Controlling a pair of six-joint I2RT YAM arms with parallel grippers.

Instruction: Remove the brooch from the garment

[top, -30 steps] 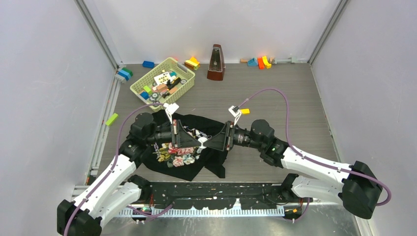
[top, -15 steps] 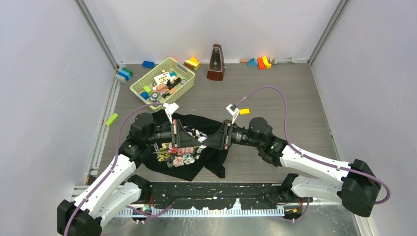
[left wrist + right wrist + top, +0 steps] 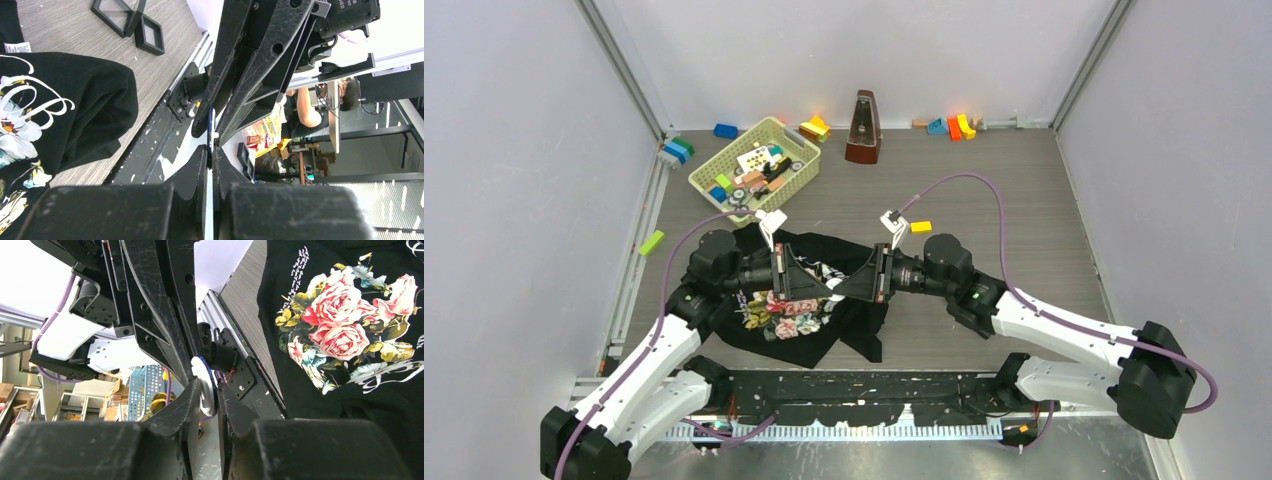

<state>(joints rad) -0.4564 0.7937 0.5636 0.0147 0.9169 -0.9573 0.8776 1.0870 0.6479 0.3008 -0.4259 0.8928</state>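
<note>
Grey wood-grain tabletop (image 3: 1024, 180) w/ plain pale-lavender walls (image 3: 524, 150) on 3 sides, alu rails (image 3: 624, 70) at the corners, bright even light.

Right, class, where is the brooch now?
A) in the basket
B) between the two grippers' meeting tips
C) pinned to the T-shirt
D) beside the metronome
B: the brooch shows as a thin round disc where the left gripper and right gripper meet tip to tip, clear of the garment.
</note>
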